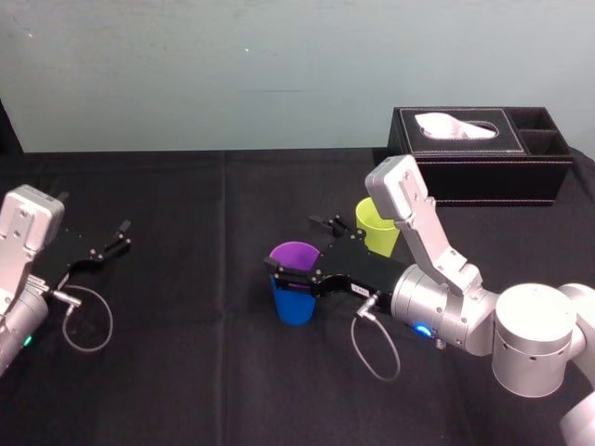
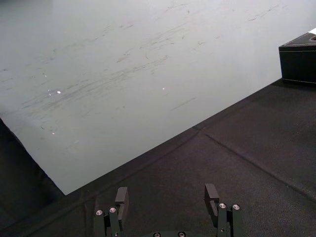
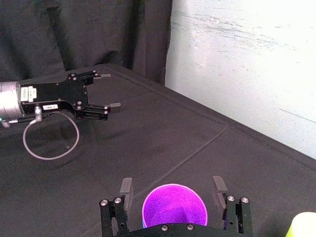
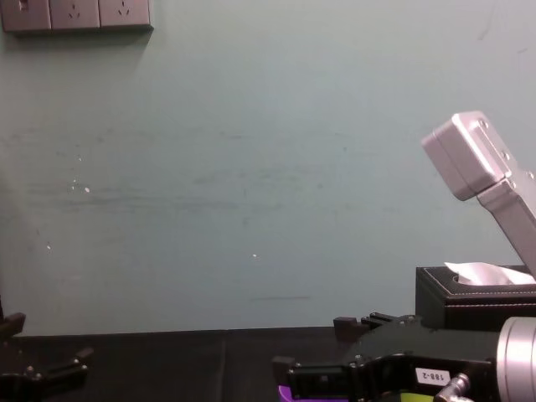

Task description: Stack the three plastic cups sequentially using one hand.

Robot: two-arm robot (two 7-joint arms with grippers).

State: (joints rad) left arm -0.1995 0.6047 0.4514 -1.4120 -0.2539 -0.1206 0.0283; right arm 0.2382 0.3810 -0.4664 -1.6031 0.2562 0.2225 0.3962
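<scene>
Stacked cups: we see a purple cup (image 1: 296,254) seated inside a blue cup (image 1: 296,307). Both are plain, tapered and upright near the middle of the table (image 1: 186,372), with the purple rim standing above the blue wall.
Third cup: a yellow-green cup (image 1: 375,228) stands alone and upright, just behind the pair toward the far right corner (the silver arm hides its right side).
Right gripper (image 1: 294,242): black, jaws spread wide, one on each side of the purple cup. The right wrist view shows a gap on both sides, so it grips nothing.
Left gripper (image 1: 116,237): low by the left edge, jaws apart, empty.
Other things: a black tissue box (image 1: 479,153) at the far right corner, with white tissue showing.
In the way: the right gripper's black body lies across the near side of the yellow-green cup.
</scene>
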